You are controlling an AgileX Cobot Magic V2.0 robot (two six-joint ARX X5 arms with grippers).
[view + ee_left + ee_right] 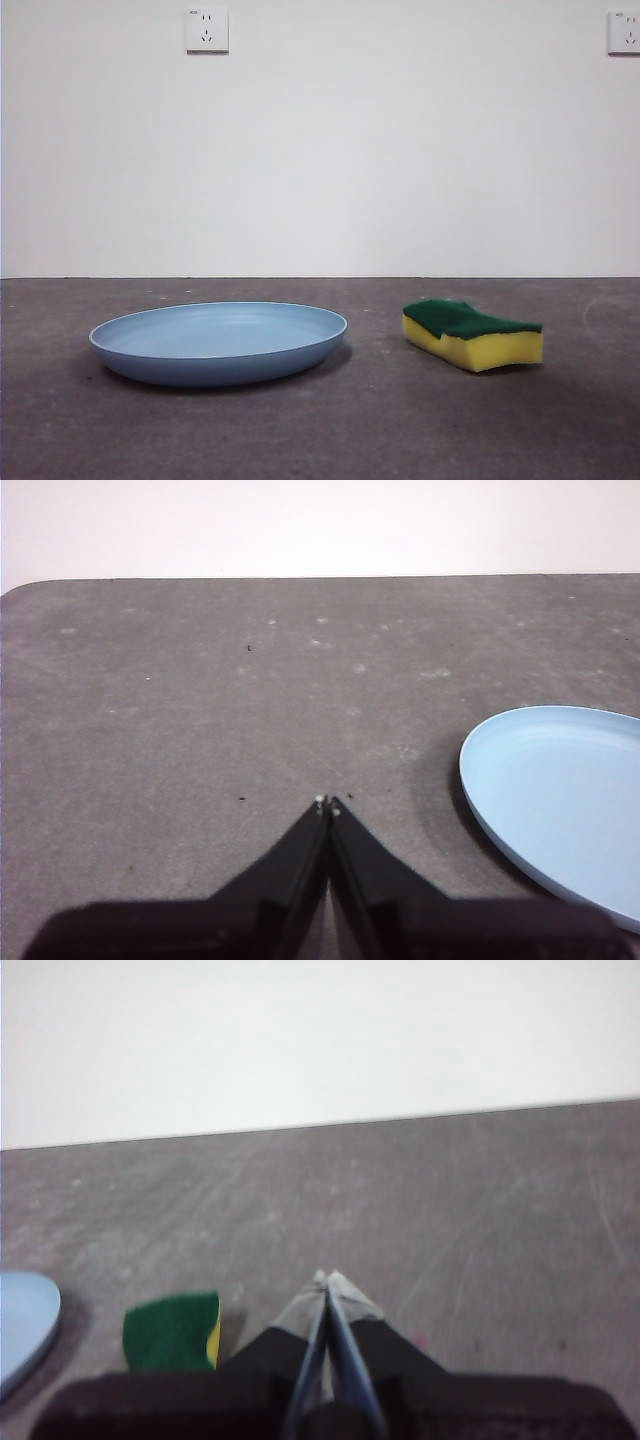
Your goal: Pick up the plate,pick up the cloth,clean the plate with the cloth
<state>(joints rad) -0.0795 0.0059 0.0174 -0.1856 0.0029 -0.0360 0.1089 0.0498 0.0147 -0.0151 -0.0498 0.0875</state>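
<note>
Nearest my front camera is the plate [218,342], a wide, shallow light-blue dish lying flat on the grey desk [330,430] in the lower left of the frame. To its right, in the lower right, I see the cloth [472,335], a small yellow sponge block with a dark green layer on top, resting on the desk well apart from the plate and angled a little. Two white wall sockets [206,29] sit high on the pale wall, one upper left, one at the upper right corner. Neither arm appears in this view.

My wrist cameras fill that gap. In the left wrist view the left hand [328,802] rises from the bottom edge with its two black jaws pressed together at the tips, clenched on nothing, over bare desk. The plate's rim [560,810] curves in at the lower right of that frame, apart from the hand; the cloth does not appear there.

In the right wrist view, which is somewhat blurred, the right hand [326,1280] is likewise closed tip to tip and holds nothing. The cloth [172,1332] lies at lower left, just beside the hand's body, green face up with a yellow edge showing. A sliver of the plate [22,1332] shows at the left edge.
</note>
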